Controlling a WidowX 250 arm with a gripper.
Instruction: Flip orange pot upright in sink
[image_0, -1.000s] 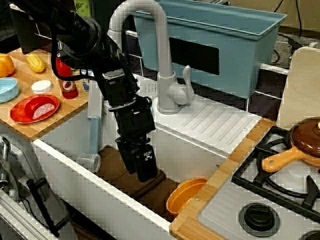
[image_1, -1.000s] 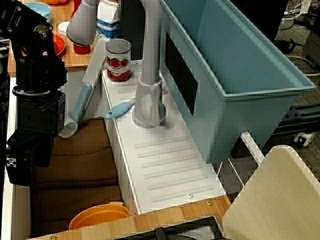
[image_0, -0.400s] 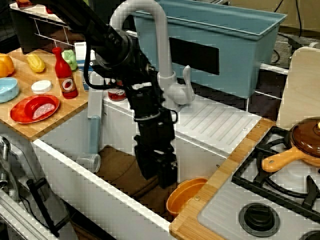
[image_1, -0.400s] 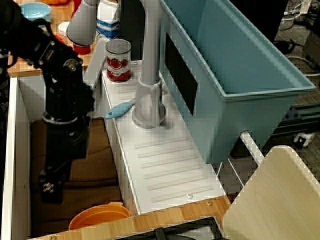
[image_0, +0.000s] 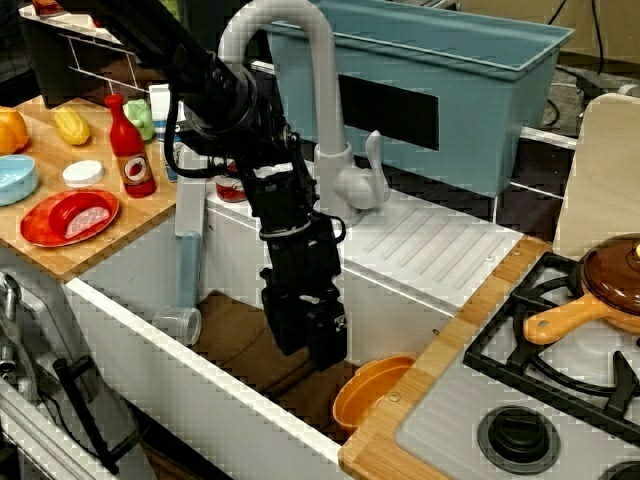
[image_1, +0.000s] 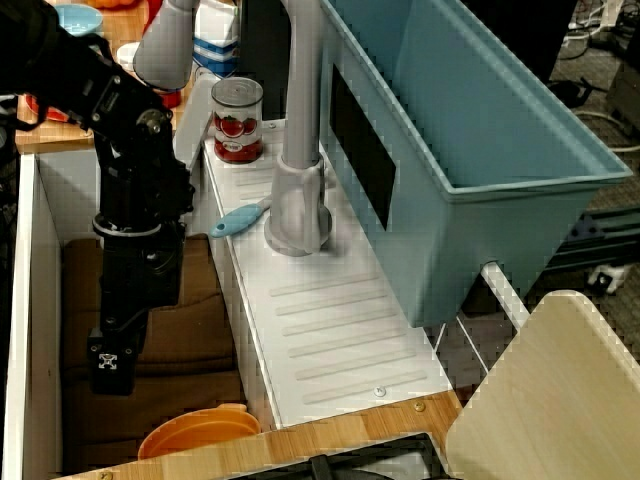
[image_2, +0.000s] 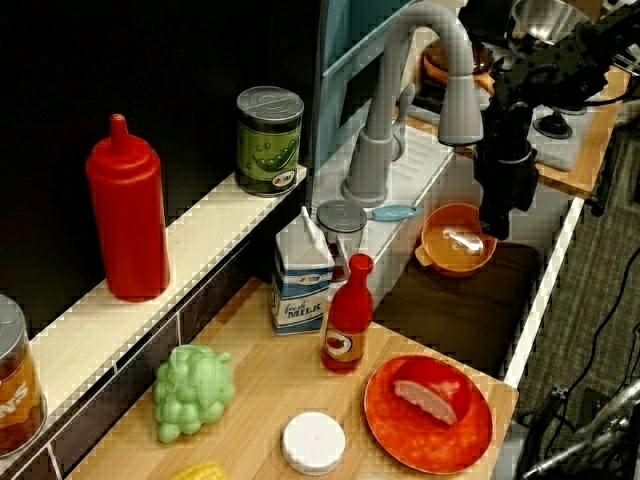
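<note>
The orange pot (image_0: 372, 392) lies at the right end of the sink (image_0: 150, 335), tilted against the end wall with its opening facing left and up. It also shows in the side view (image_1: 200, 435) and in the far view (image_2: 457, 240). My gripper (image_0: 308, 342) hangs inside the basin just left of the pot, a little above the brown floor and not touching it. It also shows from the side (image_1: 113, 370). Its jaws look slightly apart and hold nothing.
The grey faucet (image_0: 320, 120) rises just behind the arm, with the ribbed drainboard (image_0: 430, 250) to its right. A clear cup (image_0: 180, 325) lies at the sink's left end. The blue-grey tub (image_0: 430, 90) stands behind, the lidded pan (image_0: 610, 285) on the stove, and a red plate (image_0: 70, 218) on the left counter.
Over the last second the arm swung right along the sink, from its middle to just beside the pot, then eased slightly back left. The pot has not moved.
</note>
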